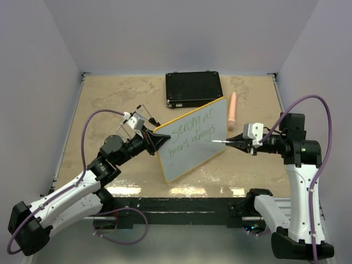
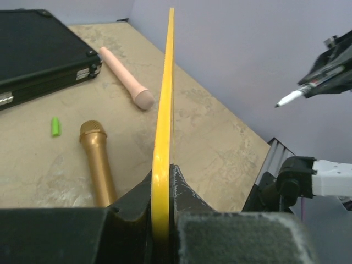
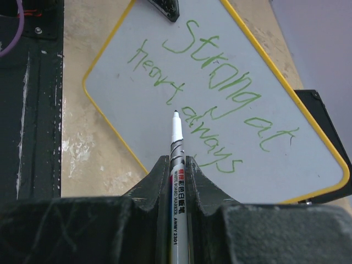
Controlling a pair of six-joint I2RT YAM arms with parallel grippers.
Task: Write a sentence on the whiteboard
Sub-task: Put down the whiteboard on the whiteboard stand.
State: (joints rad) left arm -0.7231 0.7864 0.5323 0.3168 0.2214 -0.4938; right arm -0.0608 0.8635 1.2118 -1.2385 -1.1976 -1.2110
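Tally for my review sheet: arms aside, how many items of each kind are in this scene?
Whiteboard: 1
Marker: 1
Green cap: 1
Black case: 1
Microphones: 2 (pink microphone, gold microphone)
Black stand: 1
Total: 7

The beige, mottled worktop (image 1: 110,104) carries a black case (image 1: 193,88) lying flat at its far edge. Just beside the case's right side lies a pink microphone (image 1: 232,107). Nearer in, a gold microphone (image 2: 98,162) lies flat, with a small green cap (image 2: 55,126) just beside its head.
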